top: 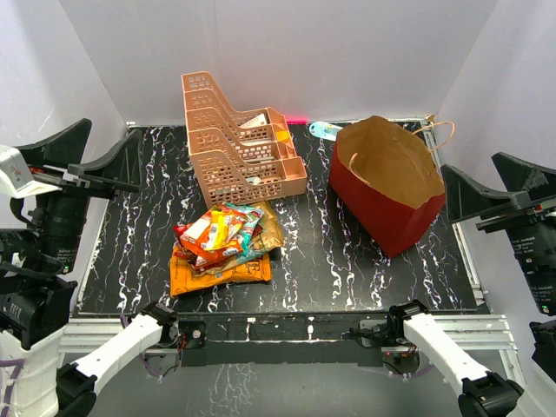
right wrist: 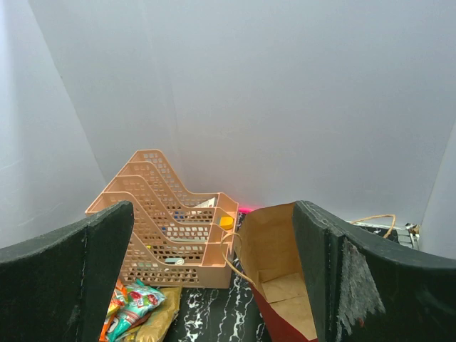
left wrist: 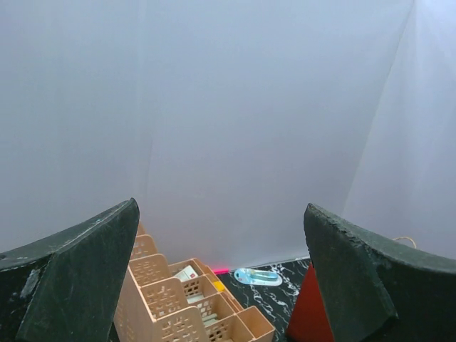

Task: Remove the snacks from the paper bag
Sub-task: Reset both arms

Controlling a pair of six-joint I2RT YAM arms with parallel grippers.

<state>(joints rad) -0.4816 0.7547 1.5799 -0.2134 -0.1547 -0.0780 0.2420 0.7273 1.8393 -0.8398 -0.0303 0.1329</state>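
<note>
The snacks (top: 221,248) lie in a heap on the black marbled table, in front of the peach rack: orange, red, teal and tan-gold packets. They also show in the right wrist view as snacks (right wrist: 135,306) at the bottom left. The paper bag (top: 387,187), red outside and brown inside, rests tilted at the right with its mouth up. Inside the paper bag (right wrist: 285,285) only bare brown paper shows. My left gripper (top: 91,156) is raised at the far left, open and empty. My right gripper (top: 504,191) hangs at the far right, open and empty. The wrist views show each one, left gripper (left wrist: 221,214) and right gripper (right wrist: 212,214), with jaws wide apart.
A peach tiered rack (top: 239,143) stands at the back centre and holds small items. A small blue-green packaged bottle (top: 326,129) lies by the back wall between rack and bag. White walls enclose the table on three sides. The bag's twine handle (top: 439,135) sticks out at the back right.
</note>
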